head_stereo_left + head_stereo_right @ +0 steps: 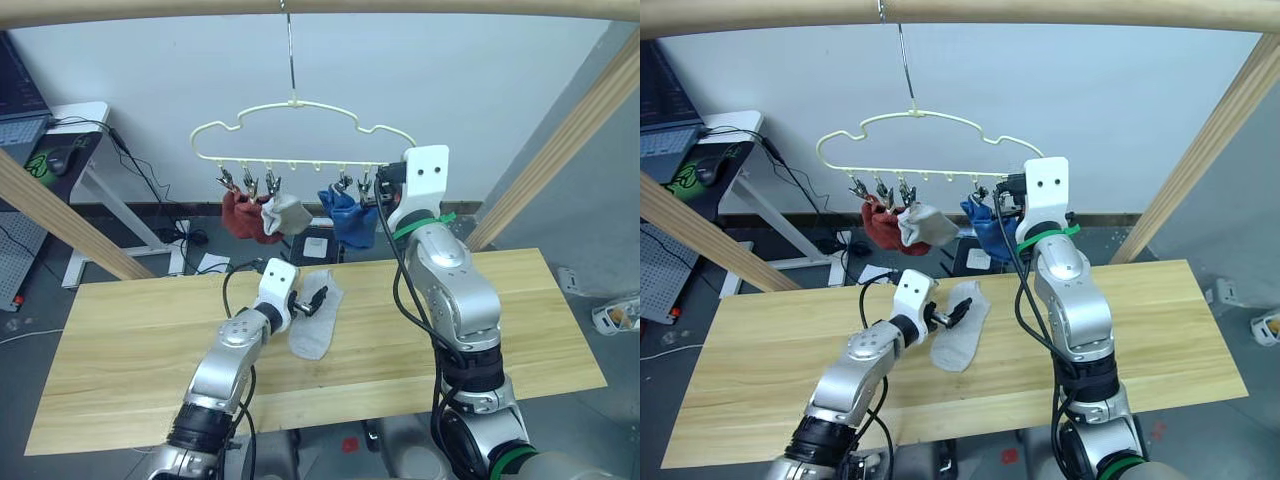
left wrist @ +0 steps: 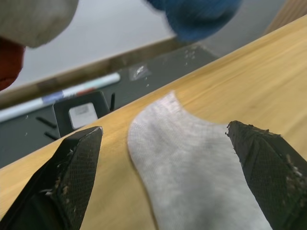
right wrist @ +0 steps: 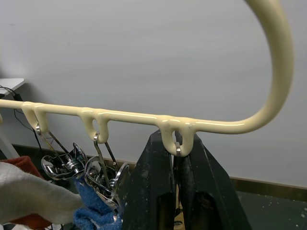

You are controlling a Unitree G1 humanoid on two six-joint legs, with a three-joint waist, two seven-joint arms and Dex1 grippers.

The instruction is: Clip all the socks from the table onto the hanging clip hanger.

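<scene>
On the table (image 1: 520,310), the left gripper (image 1: 318,297) spreads wide over a grey sock (image 1: 315,322); the right gripper (image 3: 176,191) pinches the hanger's (image 1: 300,105) end clip (image 3: 178,149).

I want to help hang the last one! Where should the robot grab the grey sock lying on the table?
Probably at its open cuff end. The grey sock lies flat on the table, its cuff toward the hanger. The left gripper is open with a finger on each side of that end, so coming down from above and pinching the cuff edge leaves a free end for a clip.
</scene>
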